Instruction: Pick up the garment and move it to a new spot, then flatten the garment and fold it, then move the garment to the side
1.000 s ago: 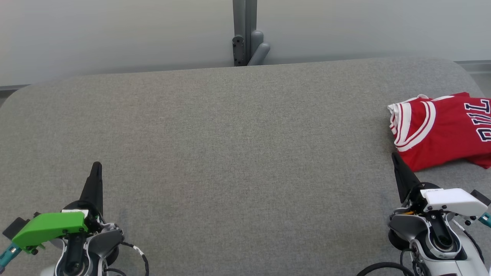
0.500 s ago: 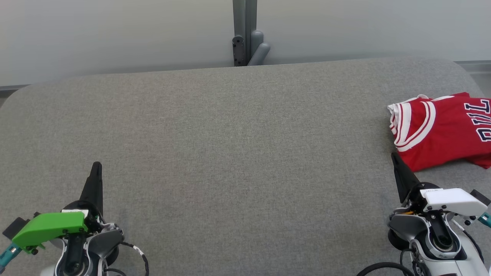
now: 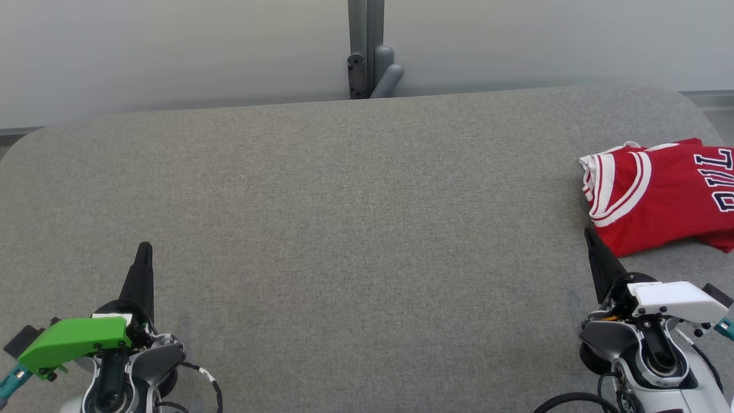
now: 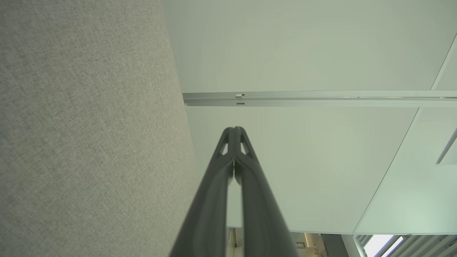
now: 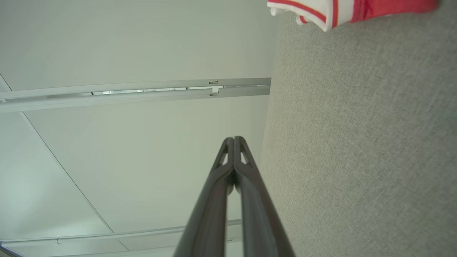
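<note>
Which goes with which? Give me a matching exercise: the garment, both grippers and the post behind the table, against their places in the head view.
1 garment
2 left gripper
3 right gripper
4 post

A lower left, shut
B far right, red
C top middle, grey
D lower right, shut

Pairs: 1-B, 2-A, 3-D, 4-C.

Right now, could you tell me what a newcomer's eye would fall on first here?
The red basketball jersey with white trim, at the right edge of the grey fabric table. Then the shut left pincer at lower left and the shut right pincer just short of the jersey.
</note>
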`<state>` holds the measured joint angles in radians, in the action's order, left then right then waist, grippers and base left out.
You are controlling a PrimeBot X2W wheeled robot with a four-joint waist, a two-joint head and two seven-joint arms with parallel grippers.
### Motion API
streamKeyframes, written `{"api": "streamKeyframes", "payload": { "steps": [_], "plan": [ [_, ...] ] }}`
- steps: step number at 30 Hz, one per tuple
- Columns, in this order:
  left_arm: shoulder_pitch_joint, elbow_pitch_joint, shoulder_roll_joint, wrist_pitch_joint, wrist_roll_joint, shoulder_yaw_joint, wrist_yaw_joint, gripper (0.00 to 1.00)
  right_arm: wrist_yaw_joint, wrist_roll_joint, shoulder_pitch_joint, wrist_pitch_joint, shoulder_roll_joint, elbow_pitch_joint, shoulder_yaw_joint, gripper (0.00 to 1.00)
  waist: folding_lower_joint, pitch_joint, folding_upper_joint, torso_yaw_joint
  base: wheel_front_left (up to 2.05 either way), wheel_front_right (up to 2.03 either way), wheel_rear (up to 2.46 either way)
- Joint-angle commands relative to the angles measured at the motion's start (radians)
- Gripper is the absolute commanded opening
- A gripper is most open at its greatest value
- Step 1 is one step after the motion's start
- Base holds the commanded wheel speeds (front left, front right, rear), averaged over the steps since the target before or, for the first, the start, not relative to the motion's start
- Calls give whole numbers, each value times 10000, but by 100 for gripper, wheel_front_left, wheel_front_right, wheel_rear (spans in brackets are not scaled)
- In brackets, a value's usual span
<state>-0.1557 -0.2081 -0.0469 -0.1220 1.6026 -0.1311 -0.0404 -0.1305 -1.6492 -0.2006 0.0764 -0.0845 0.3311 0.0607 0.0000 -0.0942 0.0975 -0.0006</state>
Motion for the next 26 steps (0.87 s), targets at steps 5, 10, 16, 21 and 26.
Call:
{"api": "streamKeyframes", "payload": {
  "steps": [5, 10, 16, 21, 26],
  "plan": [
    [-132, 4, -63, -17, 17, -40, 5, 0, -4, -83, -5, -58, -92, -23, -37, 0, 0, 0, 0, 0, 0, 0, 0],
    [-132, 4, -63, -17, 17, -40, 5, 0, -4, -119, -1, -92, -116, -27, -73, 0, 0, 0, 0, 0, 0, 0, 0],
    [-132, 4, -63, -17, 17, -40, 5, 0, -4, -148, 5, -127, -141, -31, -122, 0, 0, 0, 0, 0, 0, 0, 0],
    [-132, 5, -63, -17, 17, -40, 5, 0, -4, -189, 8, -154, -159, -34, -155, 0, 0, 0, 0, 0, 0, 0, 0],
    [-132, 5, -63, -17, 17, -40, 5, 0, -4, -229, 13, -175, -178, -38, -196, 0, 0, 0, 0, 0, 0, 0, 0]
  ]
}}
